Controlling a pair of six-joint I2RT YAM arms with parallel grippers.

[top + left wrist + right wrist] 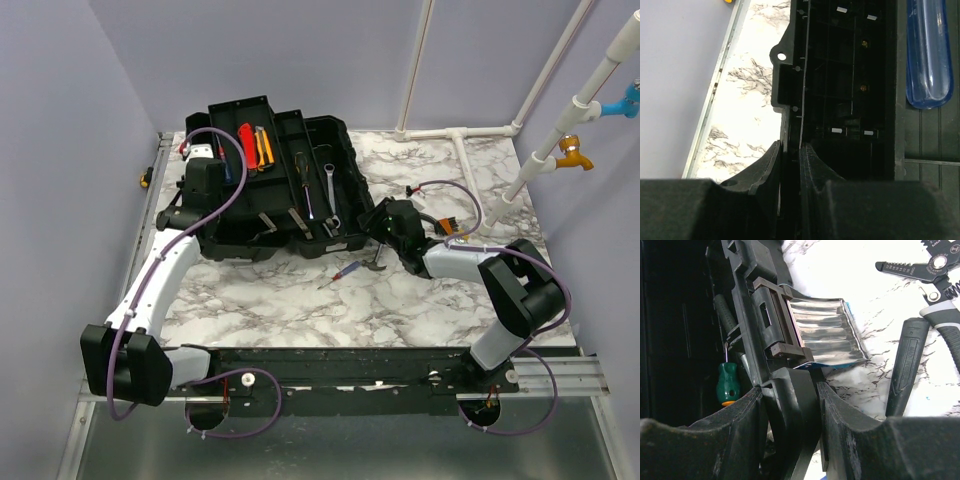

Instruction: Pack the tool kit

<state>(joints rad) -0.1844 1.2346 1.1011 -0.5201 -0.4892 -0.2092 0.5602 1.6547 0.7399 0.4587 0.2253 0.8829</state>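
Box: large black plastic toolbox [236,243] lay open at the far left of the white marble table [300,310] | Left gripper [790,149]: clamped on the box's thin left wall | Right gripper [790,379]: clamped on the box's right edge, just below its shiny metal latch [821,332] | Loose: black-handled pliers [935,271] and small blue-handled screwdriver [344,271] lay on the table near the box's right front corner

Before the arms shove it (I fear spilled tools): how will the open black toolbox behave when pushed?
The toolbox looks rigid: ribbed moulded plastic. Probably heavyish, with tools inside. Low and wide on smooth marble table, likely slides, not tips.
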